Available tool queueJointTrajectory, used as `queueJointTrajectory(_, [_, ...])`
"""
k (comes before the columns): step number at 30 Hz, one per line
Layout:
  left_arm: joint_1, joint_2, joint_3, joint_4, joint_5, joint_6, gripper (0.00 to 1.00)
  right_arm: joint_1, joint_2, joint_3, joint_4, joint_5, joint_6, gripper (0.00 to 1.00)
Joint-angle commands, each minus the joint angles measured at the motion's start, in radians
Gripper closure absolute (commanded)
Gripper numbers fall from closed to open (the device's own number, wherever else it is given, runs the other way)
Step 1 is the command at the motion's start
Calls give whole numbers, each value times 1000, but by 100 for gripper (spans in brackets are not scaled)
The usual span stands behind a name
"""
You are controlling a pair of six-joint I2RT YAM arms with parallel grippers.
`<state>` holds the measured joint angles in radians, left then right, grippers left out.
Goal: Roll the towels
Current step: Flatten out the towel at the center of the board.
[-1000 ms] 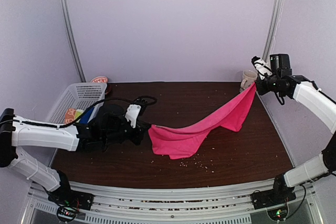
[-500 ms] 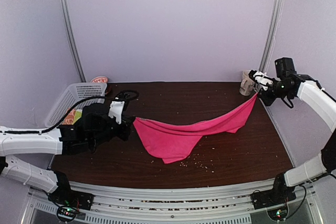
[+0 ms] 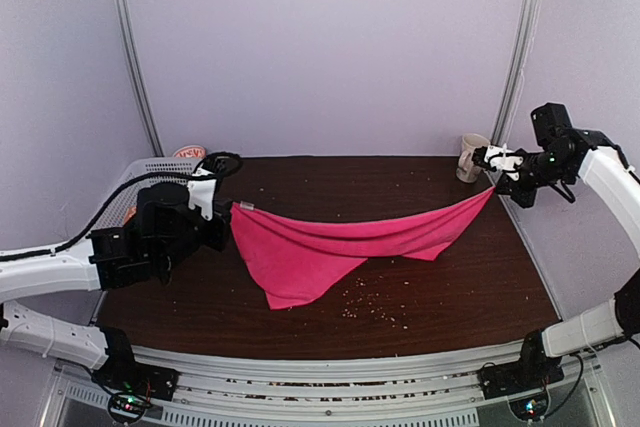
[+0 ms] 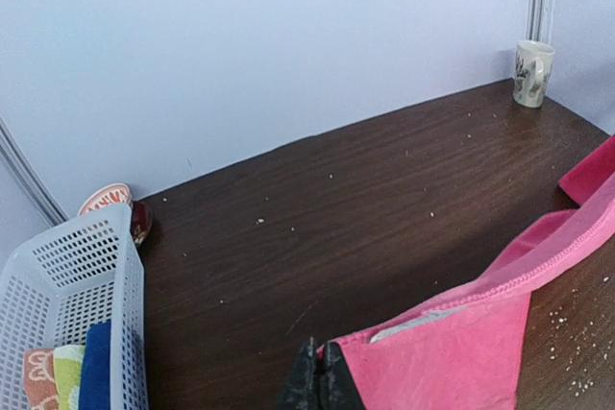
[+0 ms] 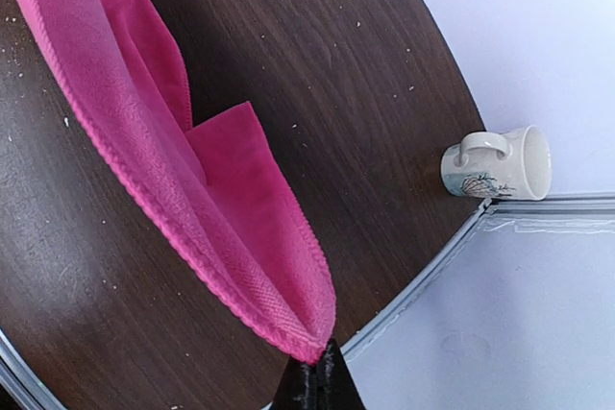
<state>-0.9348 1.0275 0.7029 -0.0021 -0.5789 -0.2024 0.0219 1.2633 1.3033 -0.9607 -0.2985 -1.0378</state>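
Top external view: dark brown wooden tabletop (image 3: 450, 297); bright pink soft towel (image 3: 320, 247) strung above it, sagging; left jaws clamp its left corner, right jaws its right; whether the hanging flap touches wood is unclear; white plastic lattice basket (image 3: 150, 175) mostly hidden behind the left arm; orange patterned cloth (image 4: 38, 379) inside, cut off at the left wrist view's edge.

Lab booth (plain walls (image 3: 320, 47), metal rails (image 3: 131, 47)).
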Motion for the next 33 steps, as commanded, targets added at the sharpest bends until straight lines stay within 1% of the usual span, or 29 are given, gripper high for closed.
queueJointTrajectory(1, [8, -41, 67, 24, -36, 69, 100, 9, -51, 96, -112, -37, -97, 100])
queueJointTrajectory(5, [8, -64, 115, 29, 32, 136, 100, 43, -64, 164, -212, -105, -118, 100])
queueJointTrajectory(10, [3, -152, 138, 16, 131, 170, 100, 58, -101, 224, -229, -157, -68, 100])
queueJointTrajectory(12, [-6, -218, 127, 25, 134, 170, 100, 58, -140, 234, -223, -188, -46, 100])
queueJointTrajectory(16, [-22, -337, 133, 5, 95, 177, 100, 59, -217, 265, -201, -241, 15, 100])
queueJointTrajectory(20, [-32, -385, 170, -36, 88, 165, 100, 59, -269, 320, -185, -272, 107, 100])
queueJointTrajectory(23, [-32, -337, 210, -93, 2, 131, 100, 59, -266, 311, -130, -224, 201, 100])
queueJointTrajectory(26, [-30, -245, 221, -112, -107, 104, 100, 59, -198, 261, -52, -107, 312, 100])
queueJointTrajectory(27, [-19, -214, 221, -103, -117, 102, 100, 59, -162, 234, -27, -67, 339, 100])
queueJointTrajectory(28, [10, -170, 222, -95, -91, 92, 100, 59, -126, 212, 6, -24, 360, 100])
queueJointTrajectory(30, [93, -105, 217, -71, 19, 59, 100, 58, -43, 177, 49, 40, 381, 100])
queueJointTrajectory(33, [206, 36, 203, -8, 155, 21, 100, 59, 102, 142, 122, 88, 392, 100])
